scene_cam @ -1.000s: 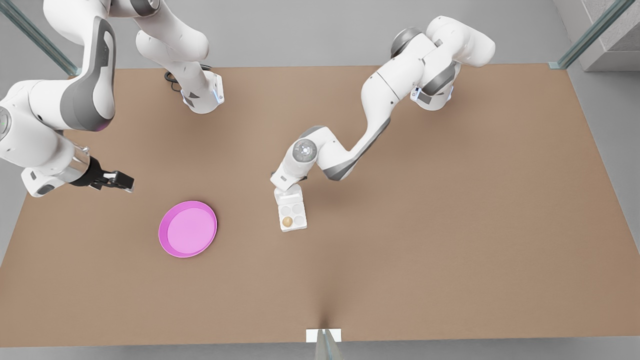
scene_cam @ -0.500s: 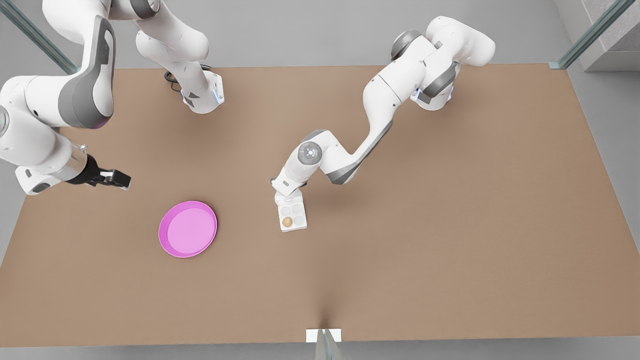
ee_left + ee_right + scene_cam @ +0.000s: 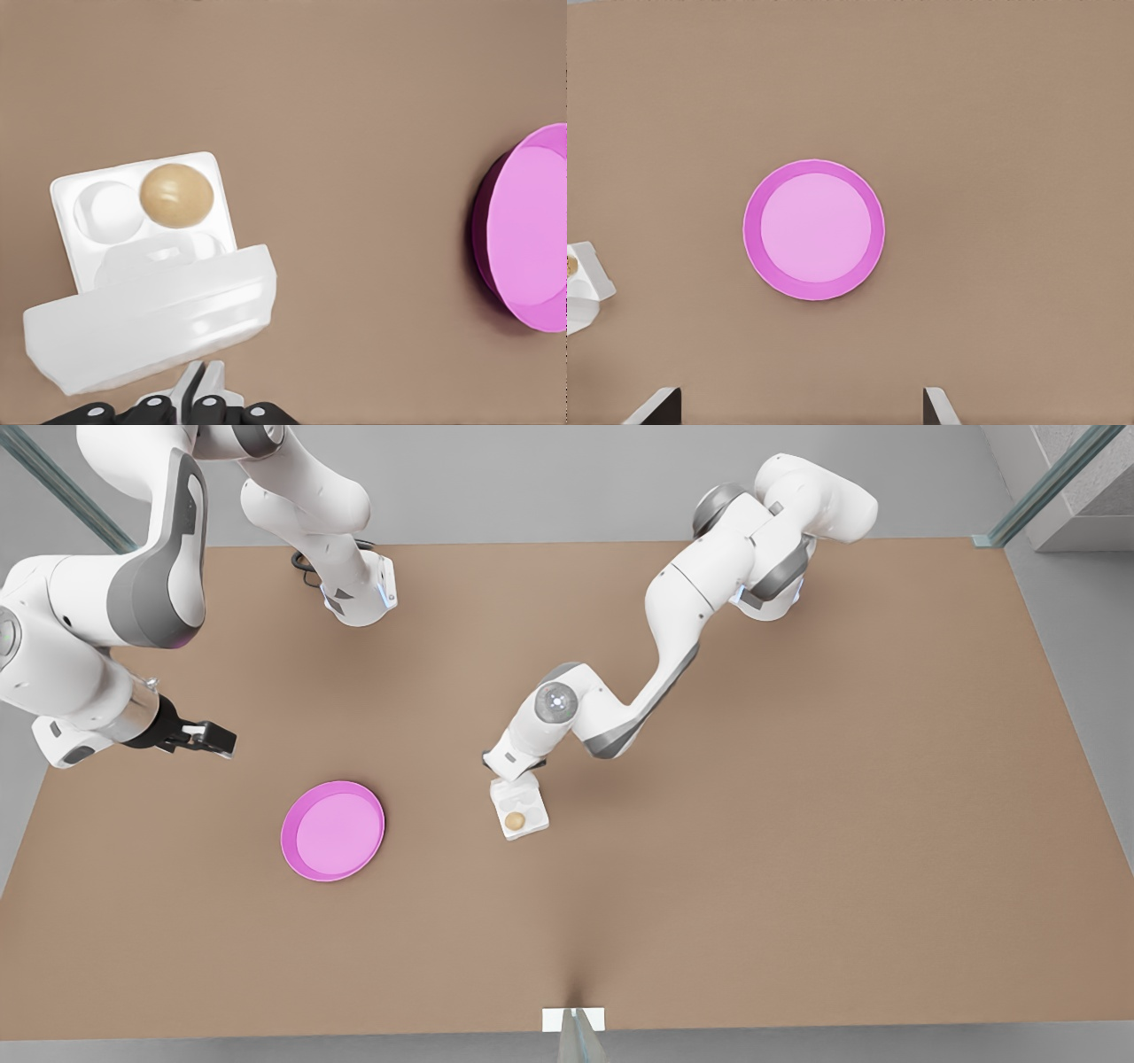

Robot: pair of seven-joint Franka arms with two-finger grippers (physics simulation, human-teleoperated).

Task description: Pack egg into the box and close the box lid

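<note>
The white box point(image 3: 535, 825) lies mid-table with the tan egg point(image 3: 515, 820) in one of its front cups. The box lid point(image 3: 515, 789) is tilted partway over the back cups. In the left wrist view, the egg point(image 3: 177, 196) sits in the box point(image 3: 64, 212), the lid point(image 3: 151, 323) leans over the back cups, and my left gripper point(image 3: 200, 382) is shut, pressed against the lid's back. My right gripper point(image 3: 209, 738) hovers at the front view's left, open, its fingertips point(image 3: 657, 407) spread wide and nothing between them.
A round pink plate point(image 3: 333, 831) lies on the brown table at the front view's left of the box, also seen as the plate point(image 3: 813, 230) below the right wrist and the plate point(image 3: 532, 239) in the left wrist view. The left arm's wrist point(image 3: 523, 753) hangs over the box's hinge side.
The lid has tipped from lying open to leaning over the back cups as the left arm pushed it. The box slid slightly. The right gripper barely shifted.
</note>
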